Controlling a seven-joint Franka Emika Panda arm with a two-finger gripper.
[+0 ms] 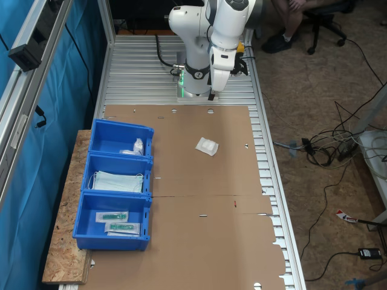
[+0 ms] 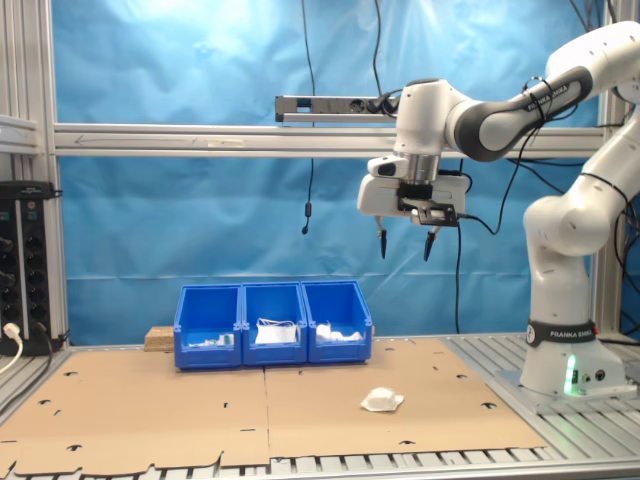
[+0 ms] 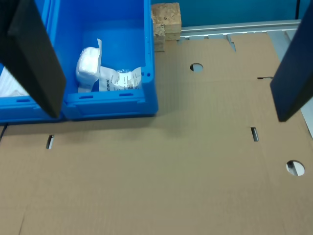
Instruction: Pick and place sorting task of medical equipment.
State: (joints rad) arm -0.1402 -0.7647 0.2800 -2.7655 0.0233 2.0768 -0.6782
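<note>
**Packet loose on the cardboard, gripper high and empty**

Going left to right in the first exterior view, you have three blue plastic bins [image 1: 115, 193] in a row along the cardboard sheet's [image 1: 199, 229] edge. The end bin nearest the arm's base holds white wrapped packets [image 1: 138, 147], the middle one pale-blue face masks [image 1: 118, 181], and the other end bin clear packets with green syringe-like items [image 1: 118, 222].

Next comes your target — the small, plump, square white packet [image 1: 207, 145], slightly crinkled, lying alone on the open cardboard between the bins and the sheet's far edge, closer to the base end.

It looks light and soft, likely slippery in its wrapper, so it may slide or buckle. You would do best to pinch across its middle from above, the fingers straddling two opposite edges.

The black-fingered gripper [image 2: 404, 243] hangs well above the table with its jaws spread wide and nothing between them.

Room is generous — bare cardboard lies all around the packet, and nothing stands between it and the bins. Mind the bin walls when lowering in.
</note>
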